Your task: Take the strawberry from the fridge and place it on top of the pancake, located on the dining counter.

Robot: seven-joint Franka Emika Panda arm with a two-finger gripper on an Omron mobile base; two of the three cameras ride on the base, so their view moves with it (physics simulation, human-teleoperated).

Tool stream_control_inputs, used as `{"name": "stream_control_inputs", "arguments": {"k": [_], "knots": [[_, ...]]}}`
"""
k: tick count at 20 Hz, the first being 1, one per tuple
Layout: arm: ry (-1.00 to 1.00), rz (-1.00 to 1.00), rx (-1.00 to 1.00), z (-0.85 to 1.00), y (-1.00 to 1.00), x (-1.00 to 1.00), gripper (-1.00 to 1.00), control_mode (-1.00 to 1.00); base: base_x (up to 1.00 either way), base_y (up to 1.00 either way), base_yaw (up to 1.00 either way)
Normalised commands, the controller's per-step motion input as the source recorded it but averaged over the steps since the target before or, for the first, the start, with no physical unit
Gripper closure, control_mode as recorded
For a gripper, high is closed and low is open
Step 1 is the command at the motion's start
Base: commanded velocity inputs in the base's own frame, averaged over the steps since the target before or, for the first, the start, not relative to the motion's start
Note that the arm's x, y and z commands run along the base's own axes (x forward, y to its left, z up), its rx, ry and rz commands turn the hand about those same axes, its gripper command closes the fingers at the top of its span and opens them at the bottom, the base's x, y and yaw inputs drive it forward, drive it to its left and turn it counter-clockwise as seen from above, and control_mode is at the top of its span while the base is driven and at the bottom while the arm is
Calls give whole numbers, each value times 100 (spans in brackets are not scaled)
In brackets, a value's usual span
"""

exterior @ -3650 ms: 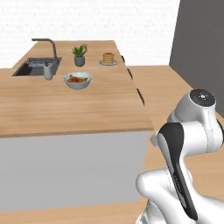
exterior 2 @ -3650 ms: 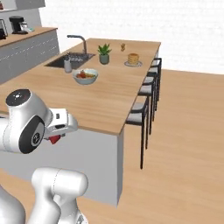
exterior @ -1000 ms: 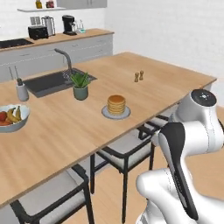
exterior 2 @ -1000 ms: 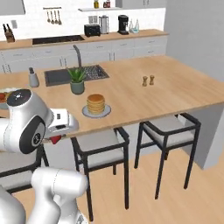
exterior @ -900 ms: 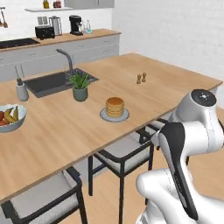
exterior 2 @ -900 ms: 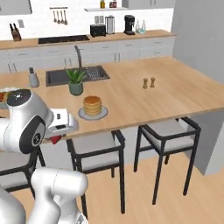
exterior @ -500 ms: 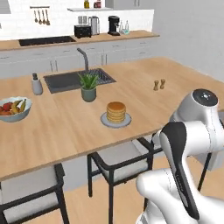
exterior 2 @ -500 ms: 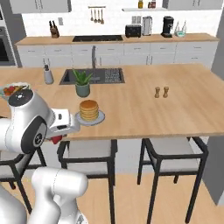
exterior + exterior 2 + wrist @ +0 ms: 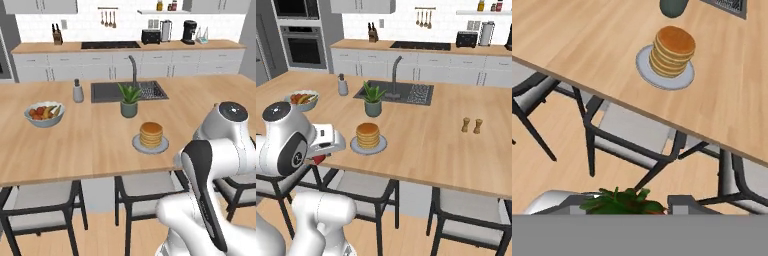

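My gripper (image 9: 320,158) is held low beside the robot's body, short of the dining counter (image 9: 431,135) edge, shut on the strawberry (image 9: 318,159), a small red berry. In the hand view the strawberry's green leaves (image 9: 623,202) show between the fingertips of the gripper (image 9: 629,207). The pancake (image 9: 151,134) is a golden-brown stack on a round grey plate (image 9: 137,146), near the counter's front edge. It also shows in the right base view as the pancake (image 9: 367,135) and ahead of the hand as the pancake (image 9: 672,49). The fridge is partly in view at the far left of the right base view.
A white fruit bowl (image 9: 44,114) sits at the left of the counter (image 9: 75,145). A potted plant (image 9: 129,100), a dark sink (image 9: 127,91) and a soap bottle (image 9: 77,91) stand behind the pancake. Two shakers (image 9: 472,125) are at the right. Dark-framed stools (image 9: 632,135) are tucked under the edge.
The base has driven around the counter, so the whole scene shifted; the pancake now lies straight ahead and closer. The gripper stays shut on the strawberry in the same pose.
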Motion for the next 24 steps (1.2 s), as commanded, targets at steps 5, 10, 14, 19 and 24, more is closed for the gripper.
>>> {"name": "stream_control_inputs", "arguments": {"k": [5,10,14,19,24], "knots": [[0,0,0,0,0,0,100,100,96,-34,20],[3,9,8,0,-5,80,100,-100,20,-1,2],[18,12,6,0,0,100,100,-100,0,0,0],[12,8,3,0,0,69,100,-100,0,0,0],[18,2,0,-14,0,60,100,-100,0,0,0]]}}
